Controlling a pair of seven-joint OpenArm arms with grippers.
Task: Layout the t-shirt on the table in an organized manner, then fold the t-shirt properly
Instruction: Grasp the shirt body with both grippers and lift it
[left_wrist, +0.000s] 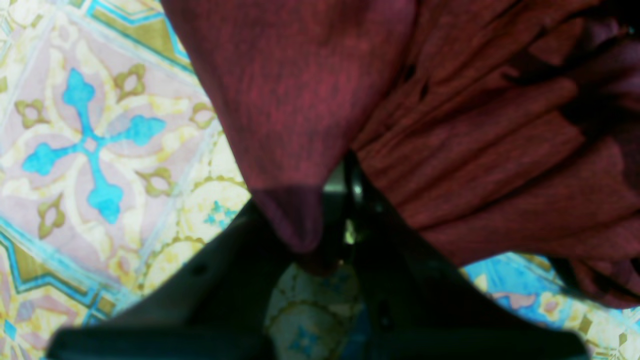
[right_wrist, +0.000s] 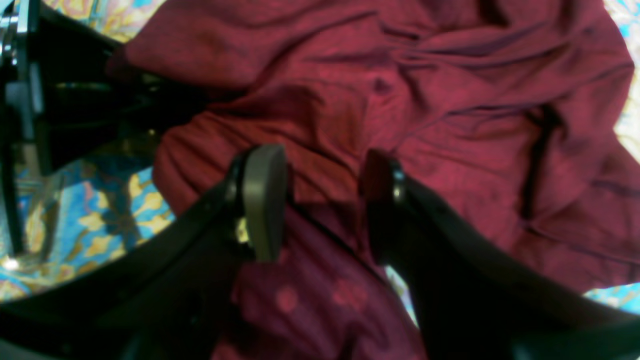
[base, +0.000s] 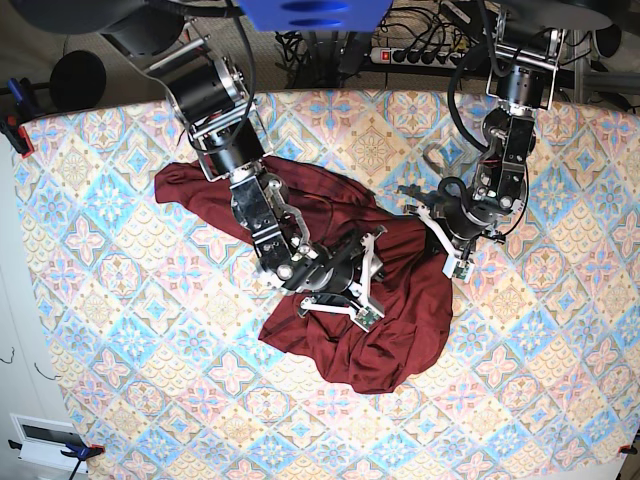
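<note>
You are in the laying-out step: the t-shirt (base: 340, 300) is lying as a crumpled maroon heap near the middle of the table (base: 120, 350), one sleeve trailing toward the far left in the base view. Your left claw (left_wrist: 320, 225) is pinching a fold of its edge shut and lifting it. Your right claw (right_wrist: 320, 200) is hovering with its jaws apart over the bunched middle, gripping nothing. Next, you probably need a second corner so you can stretch the cloth flat. The knit is looking soft, thin and deeply creased; the tablecloth is showing pastel floral diamonds.
</note>
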